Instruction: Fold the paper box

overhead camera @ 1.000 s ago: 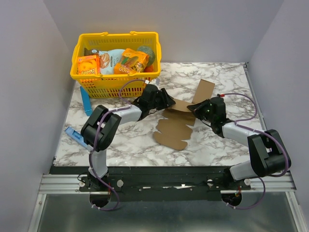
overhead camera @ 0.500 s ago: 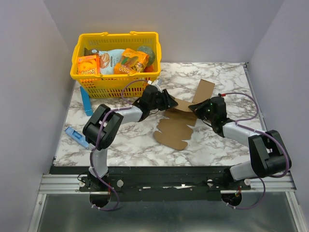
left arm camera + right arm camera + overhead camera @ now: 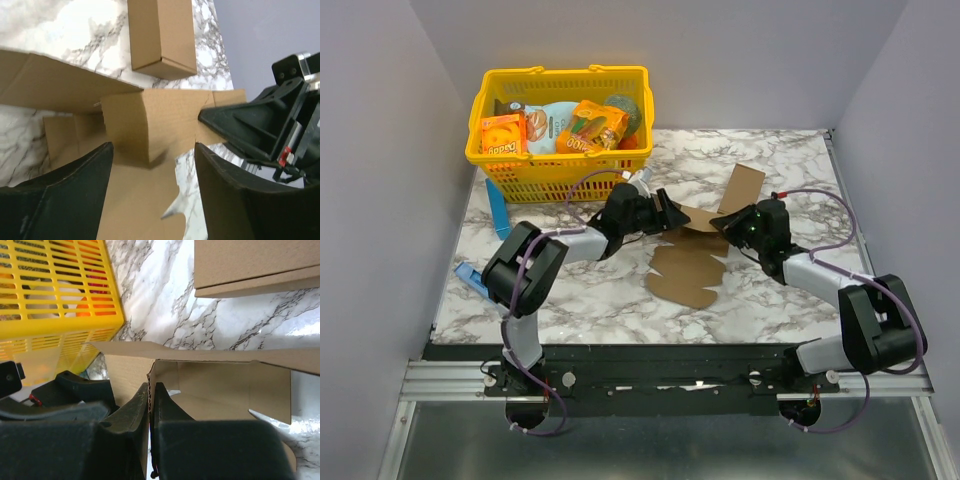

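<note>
The paper box (image 3: pixel 685 272) is a brown die-cut sheet lying partly folded mid-table, with one panel raised between the two arms. My left gripper (image 3: pixel 669 216) hovers at the sheet's far left edge. In the left wrist view this gripper (image 3: pixel 152 167) is open, its dark fingers (image 3: pixel 75 192) standing apart over the brown sheet (image 3: pixel 145 120) with nothing between them. My right gripper (image 3: pixel 722 227) meets the sheet from the right. In the right wrist view it (image 3: pixel 151 392) is shut on the corrugated edge of an upright panel (image 3: pixel 225 385).
A longer brown carton (image 3: pixel 741 188) lies just behind the sheet. A yellow basket (image 3: pixel 560 160) of snack packs stands at the back left. A blue upright item (image 3: pixel 498 210) and a blue flat item (image 3: pixel 470 278) sit by the table's left edge.
My left gripper has opened, and nothing sits between its fingers now. The sheet has shifted a little to the right. My right gripper keeps its hold.
</note>
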